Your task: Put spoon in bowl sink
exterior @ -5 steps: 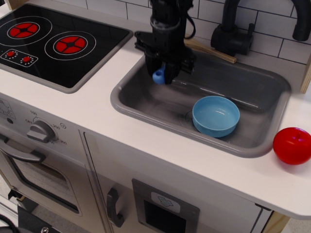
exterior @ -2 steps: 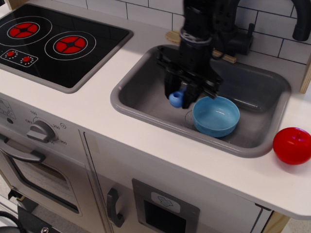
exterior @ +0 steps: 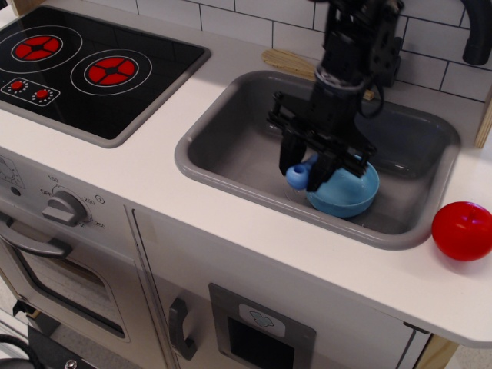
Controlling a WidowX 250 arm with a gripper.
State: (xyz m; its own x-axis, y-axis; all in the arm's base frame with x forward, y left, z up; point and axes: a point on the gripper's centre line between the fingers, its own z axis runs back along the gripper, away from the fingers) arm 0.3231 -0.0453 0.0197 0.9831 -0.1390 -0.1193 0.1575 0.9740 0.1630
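In the middle right of the frame, the black gripper (exterior: 307,171) hangs over the grey rectangular sink with rounded corners (exterior: 231,154), and its fingers are clamped on the small toy spoon with the rounded blue plastic handle (exterior: 297,176). Only the blue handle end is visible, pointing to the lower left; the scoop is hidden behind the gripper. The spoon is held above the left rim of the round light blue plastic bowl (exterior: 350,194), which sits on the sink floor toward the right side. I cannot tell if the spoon touches the bowl.

On the white counter (exterior: 154,184), a red ball (exterior: 462,231) lies just beside the right rim of the sink. A pale wooden spoon (exterior: 288,61) rests behind the sink, at the top. The black stovetop with red rings (exterior: 84,65) fills the upper left.
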